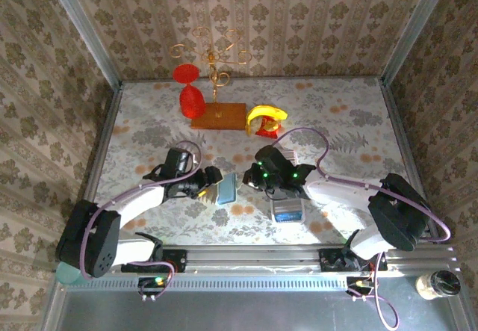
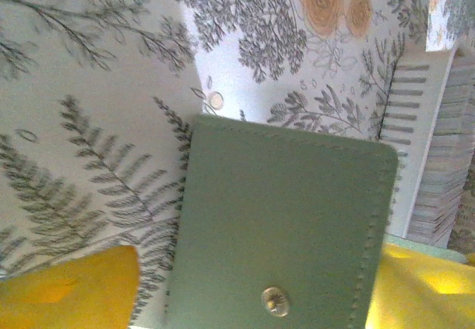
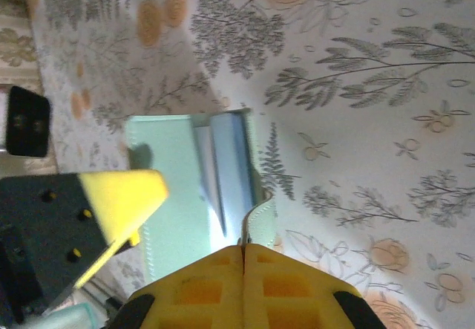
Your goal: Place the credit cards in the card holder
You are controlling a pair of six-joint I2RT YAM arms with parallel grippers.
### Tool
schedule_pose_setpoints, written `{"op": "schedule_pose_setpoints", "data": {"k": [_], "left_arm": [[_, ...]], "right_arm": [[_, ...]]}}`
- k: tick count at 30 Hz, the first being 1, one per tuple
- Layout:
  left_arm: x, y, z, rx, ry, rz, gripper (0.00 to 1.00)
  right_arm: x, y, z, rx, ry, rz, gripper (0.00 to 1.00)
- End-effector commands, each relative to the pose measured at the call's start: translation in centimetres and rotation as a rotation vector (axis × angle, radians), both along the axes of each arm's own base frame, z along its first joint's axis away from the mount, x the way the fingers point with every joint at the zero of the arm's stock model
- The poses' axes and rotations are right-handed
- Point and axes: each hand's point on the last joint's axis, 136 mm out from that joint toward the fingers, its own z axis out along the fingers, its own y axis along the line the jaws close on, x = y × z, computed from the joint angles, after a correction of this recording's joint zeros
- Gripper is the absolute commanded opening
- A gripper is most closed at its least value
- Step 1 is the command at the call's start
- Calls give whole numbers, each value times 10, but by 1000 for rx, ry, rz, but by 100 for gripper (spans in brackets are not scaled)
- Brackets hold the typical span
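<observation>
Holding-open step, seemingly: right gripper (image 3: 243, 258) pinches card holder (image 3: 167, 139) flap; left gripper (image 2: 256, 284) straddles it, grip unclear. Next: seat blue credit card (image 3: 228, 162).

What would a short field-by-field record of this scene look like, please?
card holder: sage-green soft squarish wallet, opened up
card: blue flat card lying inside the open wallet
right pincer: shut on the wallet's flap edge
left pincer: fingers either side of the wallet, a gap showing at one
tray: long white tray with grey-striped inside, just right of the wallet
</observation>
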Motion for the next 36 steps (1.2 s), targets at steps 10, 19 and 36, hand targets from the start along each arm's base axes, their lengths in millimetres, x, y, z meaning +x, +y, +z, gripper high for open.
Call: {"op": "schedule_pose_setpoints", "data": {"k": [10, 19, 36], "left_arm": [[-17, 41, -16, 95, 46, 45, 41], [-22, 42, -28, 89, 48, 44, 17], [-10, 32, -25, 81, 12, -26, 2]], "right_arm": [[2, -38, -32, -232, 74, -63, 0], [4, -44, -37, -301, 79, -58, 0], [-8, -53, 46, -450, -93, 73, 51]]}}
